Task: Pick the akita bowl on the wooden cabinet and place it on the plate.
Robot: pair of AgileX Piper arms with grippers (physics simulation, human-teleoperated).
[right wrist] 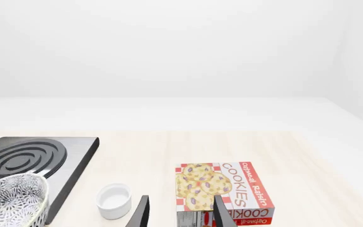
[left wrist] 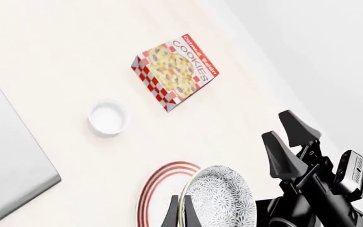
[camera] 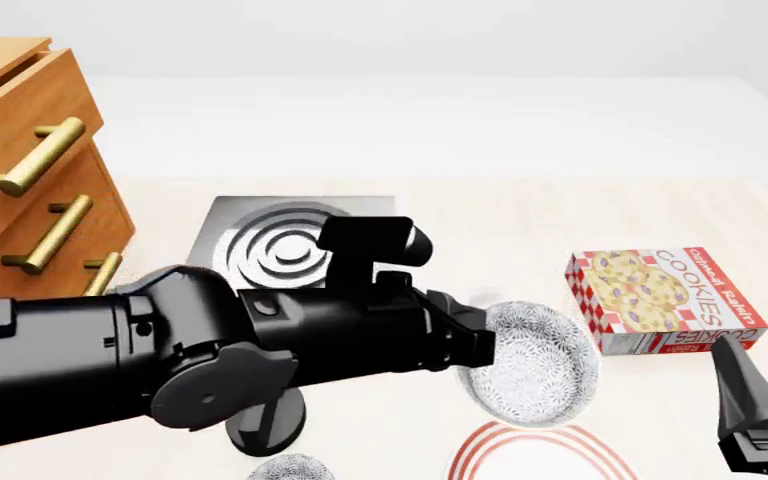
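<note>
The akita bowl, grey-and-white speckled, hangs tilted on its side in the air above the table. My left gripper is shut on its rim, and in the left wrist view its fingers pinch the akita bowl edge. The red-ringed plate lies on the table just below and in front of the bowl, also seen as plate. The wooden cabinet stands at the far left. My right gripper is open and empty at the right near the plate, seen as right gripper.
A cookies box lies to the right, beyond the plate. A small white cup sits between it and the grey stove slab. A second speckled bowl shows at the bottom edge under my left arm.
</note>
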